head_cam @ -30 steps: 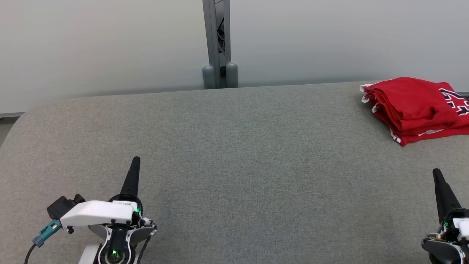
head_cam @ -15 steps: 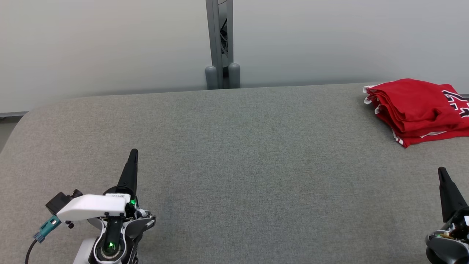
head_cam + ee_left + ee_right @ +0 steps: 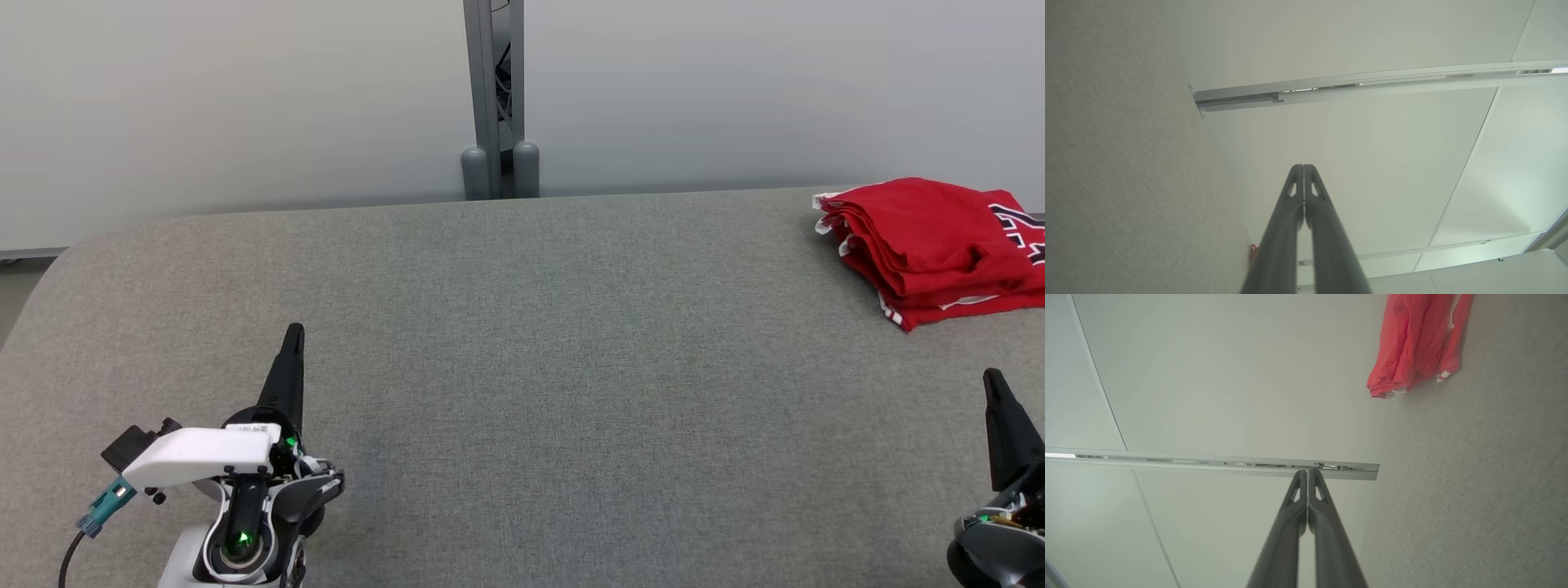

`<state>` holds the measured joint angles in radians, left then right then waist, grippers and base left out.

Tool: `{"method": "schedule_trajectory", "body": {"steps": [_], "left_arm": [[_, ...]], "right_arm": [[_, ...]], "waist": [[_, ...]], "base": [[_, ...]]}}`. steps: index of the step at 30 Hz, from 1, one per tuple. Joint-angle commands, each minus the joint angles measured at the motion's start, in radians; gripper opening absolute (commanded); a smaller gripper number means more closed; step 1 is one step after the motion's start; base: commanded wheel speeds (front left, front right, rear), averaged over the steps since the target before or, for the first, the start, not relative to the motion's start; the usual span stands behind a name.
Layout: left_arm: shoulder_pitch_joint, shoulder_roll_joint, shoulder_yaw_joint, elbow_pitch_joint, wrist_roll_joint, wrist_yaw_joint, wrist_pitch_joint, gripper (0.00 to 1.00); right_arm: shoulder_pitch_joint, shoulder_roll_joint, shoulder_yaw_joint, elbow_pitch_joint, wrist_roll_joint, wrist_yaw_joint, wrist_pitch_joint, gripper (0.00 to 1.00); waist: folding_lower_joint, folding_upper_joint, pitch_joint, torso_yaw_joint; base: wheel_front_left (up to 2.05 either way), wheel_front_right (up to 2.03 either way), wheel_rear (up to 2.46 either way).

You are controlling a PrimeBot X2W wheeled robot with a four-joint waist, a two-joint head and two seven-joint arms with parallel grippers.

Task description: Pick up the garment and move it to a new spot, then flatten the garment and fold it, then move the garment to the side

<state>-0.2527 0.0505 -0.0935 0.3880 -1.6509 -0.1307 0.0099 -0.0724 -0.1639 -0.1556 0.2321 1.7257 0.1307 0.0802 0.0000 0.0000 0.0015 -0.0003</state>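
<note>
Stretching across the head view as a grey fabric-covered table, backing onto a pale wall with a grey metal post at top centre. Lying folded at the upper right as a red jersey, with nothing blocking the way to it. Pointing up-frame at lower left as the left gripper, fingers pressed together on nothing; mirroring that at lower right as the right gripper, clenched, empty, well apart from the red jersey.
</note>
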Motion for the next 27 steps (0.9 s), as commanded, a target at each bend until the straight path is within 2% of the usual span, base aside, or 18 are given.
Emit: {"method": "schedule_trajectory", "body": {"steps": [1, 27], "left_arm": [[-0.017, 0.005, 0.005, 0.001, -0.001, -0.004, 0.005, 0.00], [-0.017, 0.003, 0.007, 0.000, 0.003, -0.004, 0.005, 0.00]], "right_arm": [[-0.007, -0.006, -0.004, 0.001, 0.006, 0.000, 0.008, 0.00], [-0.009, 0.000, -0.010, 0.002, -0.003, 0.000, 0.010, 0.00]], "waist": [[0.0000, 0.0000, 0.000, 0.000], [0.0000, 0.0000, 0.000, 0.000]], "base": [[0.00, 0.00, 0.00], [0.00, 0.00, 0.00]]}}
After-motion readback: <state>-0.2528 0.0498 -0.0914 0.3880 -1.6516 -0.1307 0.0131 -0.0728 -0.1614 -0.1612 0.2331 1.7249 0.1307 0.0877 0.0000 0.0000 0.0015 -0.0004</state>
